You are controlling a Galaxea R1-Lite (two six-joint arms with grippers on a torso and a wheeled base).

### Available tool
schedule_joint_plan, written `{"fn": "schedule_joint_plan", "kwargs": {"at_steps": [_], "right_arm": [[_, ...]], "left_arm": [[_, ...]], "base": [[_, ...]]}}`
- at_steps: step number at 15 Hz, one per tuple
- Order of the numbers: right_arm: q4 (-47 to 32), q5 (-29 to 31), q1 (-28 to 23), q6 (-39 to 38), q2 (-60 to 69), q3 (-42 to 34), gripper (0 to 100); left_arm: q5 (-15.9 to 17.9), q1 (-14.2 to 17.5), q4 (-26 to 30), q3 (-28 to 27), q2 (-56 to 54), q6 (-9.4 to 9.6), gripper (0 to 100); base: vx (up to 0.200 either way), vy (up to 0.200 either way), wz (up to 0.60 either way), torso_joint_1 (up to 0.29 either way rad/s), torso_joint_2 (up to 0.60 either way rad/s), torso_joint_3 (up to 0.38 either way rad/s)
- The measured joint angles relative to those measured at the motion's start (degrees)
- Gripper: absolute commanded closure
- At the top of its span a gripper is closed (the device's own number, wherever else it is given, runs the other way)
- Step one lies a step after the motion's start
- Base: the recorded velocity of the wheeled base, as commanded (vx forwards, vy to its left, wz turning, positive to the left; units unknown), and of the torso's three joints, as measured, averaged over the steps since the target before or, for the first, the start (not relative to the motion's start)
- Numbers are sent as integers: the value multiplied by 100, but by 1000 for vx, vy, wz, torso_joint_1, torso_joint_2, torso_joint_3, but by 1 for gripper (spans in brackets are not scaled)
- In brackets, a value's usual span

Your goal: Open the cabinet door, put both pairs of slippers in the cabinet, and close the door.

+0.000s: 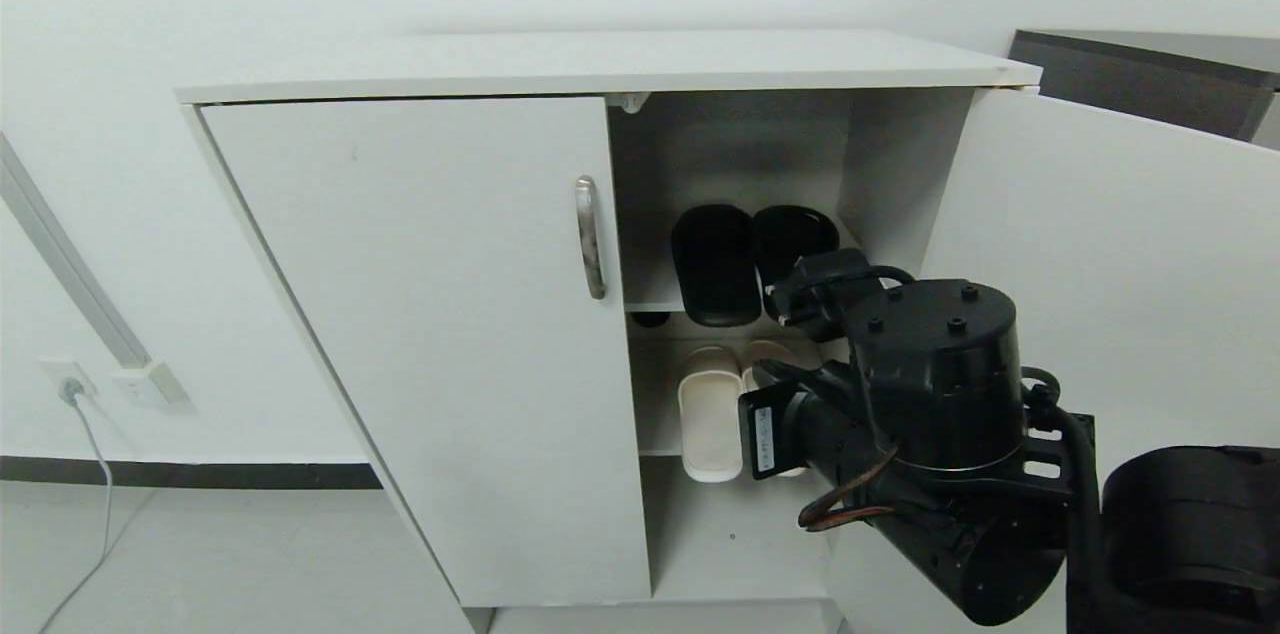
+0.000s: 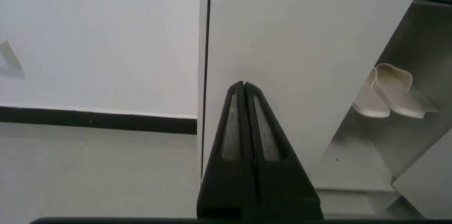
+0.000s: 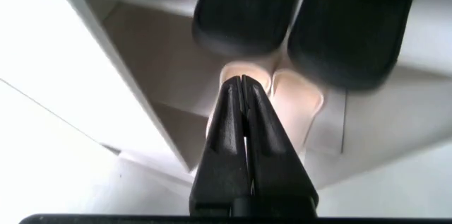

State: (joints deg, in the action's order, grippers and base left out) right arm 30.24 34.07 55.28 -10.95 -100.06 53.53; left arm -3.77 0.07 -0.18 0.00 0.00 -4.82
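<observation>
With the black slippers [image 1: 745, 259] on the upper shelf [image 1: 655, 302] and the cream slippers [image 1: 712, 414] below, your right gripper [image 3: 244, 86] and left gripper [image 2: 244, 88] sit empty, fingers pressed together, since only the open door [image 1: 1100, 294] remains.

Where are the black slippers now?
Head view: the black slippers sit inside the cabinet, on the upper shelf of its open right half, directly above the white slippers.

The cabinet [image 1: 600, 59] holds black slippers [image 1: 715, 264] on its upper shelf [image 1: 652, 300], white slippers [image 1: 710, 414] on the shelf below [image 1: 658, 442]
</observation>
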Motion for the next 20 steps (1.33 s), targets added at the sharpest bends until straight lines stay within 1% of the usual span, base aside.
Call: {"fn": "schedule_joint_plan", "kwargs": {"at_steps": [11,18,20], "right_arm": [[119,11,-29,9,-121,-78,100],[635,-16,-88,441,-132,-400,100],[656,-30,-104,463,-156,-474,100]], "left_arm": [[0,0,-2,0,0,-9,100],[0,-2,-2,0,0,-2,100],[-2,0,-2,0,0,-7,100]], "base": [[-200,0,0,4,1,4],[0,0,0,0,0,0],[0,0,0,0,0,0]]}}
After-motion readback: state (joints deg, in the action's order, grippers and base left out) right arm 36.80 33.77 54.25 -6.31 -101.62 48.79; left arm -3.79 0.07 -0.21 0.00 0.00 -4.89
